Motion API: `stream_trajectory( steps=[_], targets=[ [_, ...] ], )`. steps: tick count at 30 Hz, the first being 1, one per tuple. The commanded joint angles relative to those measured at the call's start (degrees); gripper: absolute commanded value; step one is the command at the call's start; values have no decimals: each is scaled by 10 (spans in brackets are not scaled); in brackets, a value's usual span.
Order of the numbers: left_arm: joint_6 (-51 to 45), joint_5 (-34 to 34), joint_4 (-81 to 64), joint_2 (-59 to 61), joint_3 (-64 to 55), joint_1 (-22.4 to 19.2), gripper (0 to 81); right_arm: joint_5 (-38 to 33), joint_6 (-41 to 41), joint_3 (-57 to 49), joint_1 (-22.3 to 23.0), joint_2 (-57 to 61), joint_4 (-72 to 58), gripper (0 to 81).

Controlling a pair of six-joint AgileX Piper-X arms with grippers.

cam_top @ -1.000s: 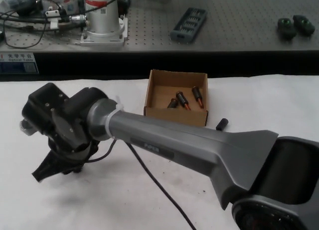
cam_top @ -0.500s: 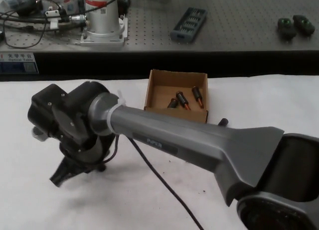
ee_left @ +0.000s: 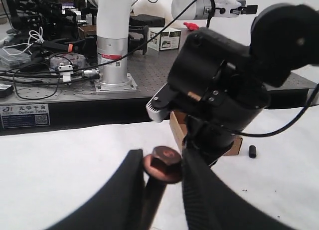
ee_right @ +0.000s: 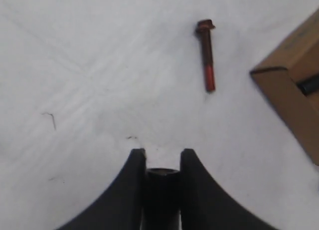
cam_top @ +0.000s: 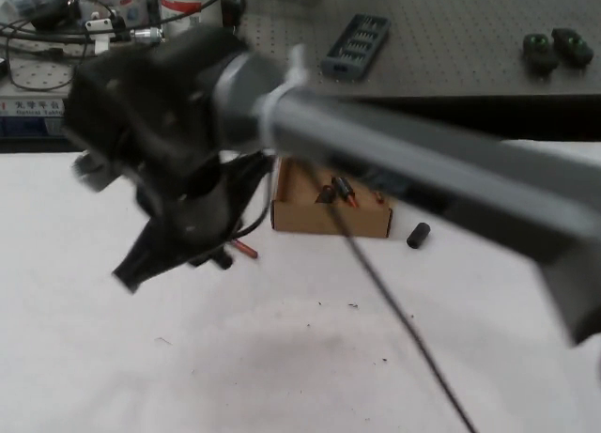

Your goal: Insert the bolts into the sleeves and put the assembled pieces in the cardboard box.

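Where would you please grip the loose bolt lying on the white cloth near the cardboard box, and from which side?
I'd take the loose bolt by the middle of its shank, coming straight down from above and closing across its length. It lies flat on the cloth, clear of the cardboard box, and its shank is straight and narrower than the flanged head.

Cardboard box holds assembled pieces; loose sleeve beside it; red bolt flat on bench; second bolt in left claw, dark sleeve in right claw.
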Motion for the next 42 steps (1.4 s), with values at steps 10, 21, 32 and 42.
stream_trajectory(
  steps=[10, 21, 32, 42],
  targets=[
    [9, -7, -3, 3, -6, 0, 6, -106, 0, 407, -21, -357, -258, 74],
    [-51, 99, -110, 3, 51, 0, 6, -120, -3, 829, -24, -618, -648, 74],
    [-130, 114, -379, 3, 218, 0, 6, -126, -28, 1089, -24, -721, -971, 74],
    [-140, 128, -436, 138, 239, 0, 6, -124, 77, 1070, -50, -721, -788, 74]
  ],
)
